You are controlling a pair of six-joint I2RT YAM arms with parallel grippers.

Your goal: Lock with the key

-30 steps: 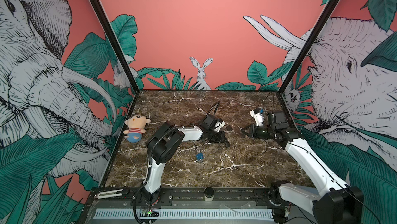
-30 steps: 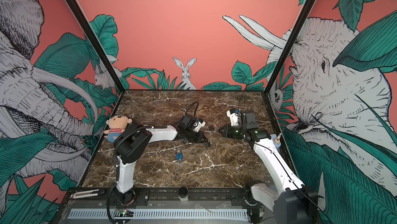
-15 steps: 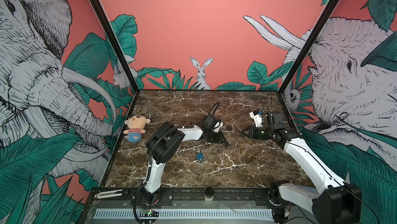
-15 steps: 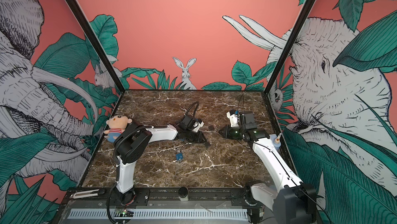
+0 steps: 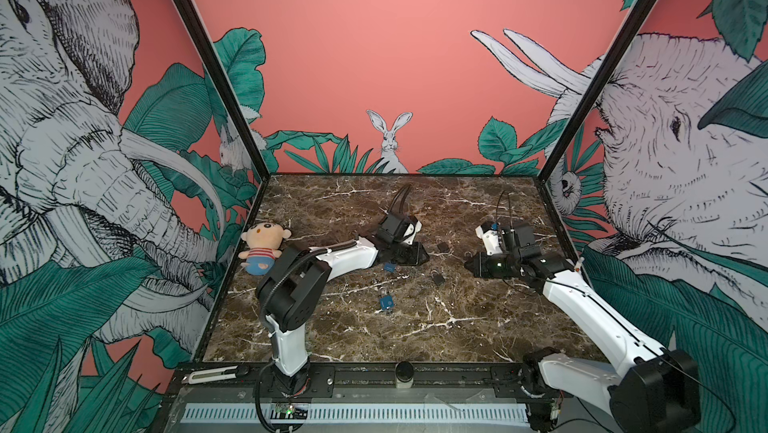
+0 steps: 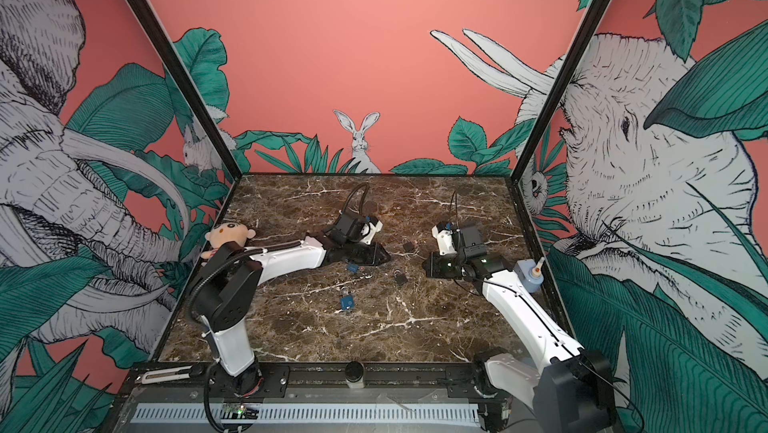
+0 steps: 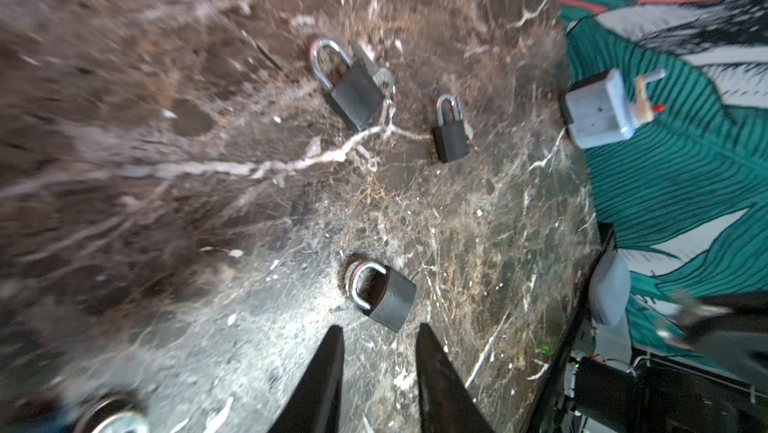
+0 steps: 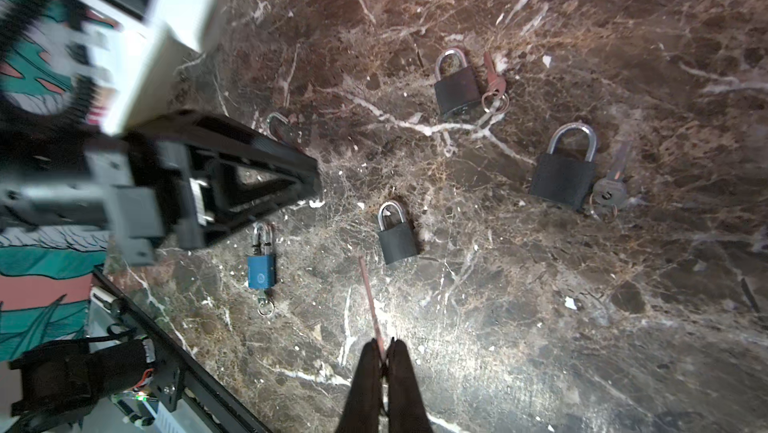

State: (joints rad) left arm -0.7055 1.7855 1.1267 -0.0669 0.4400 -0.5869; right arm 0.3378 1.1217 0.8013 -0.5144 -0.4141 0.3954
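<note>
The key [image 8: 369, 298] is a thin, reddish-brown strip seen edge-on. My right jaws are clenched on its head, so the blade juts straight out past the tips. Just ahead of that blade, slightly to one side and not touching it, lies the padlock [image 8: 397, 237]. It is small, with a dark grey body and a bright steel shackle, and it lies flat on the brown marbled table [image 8: 582, 348]. What looks to be the same padlock [image 7: 388, 298] sits just in front of my left jaws, close to the fingertips [image 7: 336, 339] but not between them. From that side, one leg of its shackle appears to stand free of the body. My left jaws are parted and grasp nothing. My left arm [image 5: 345, 256] is stretched out low, with the forearm nearly level and the wrist dropped, so the jaws lie close over the table and point across toward my right jaws. My right arm [image 5: 582, 298] rises from the front corner, and its wrist is bent to aim those jaws back at the left ones, low above the table.
</note>
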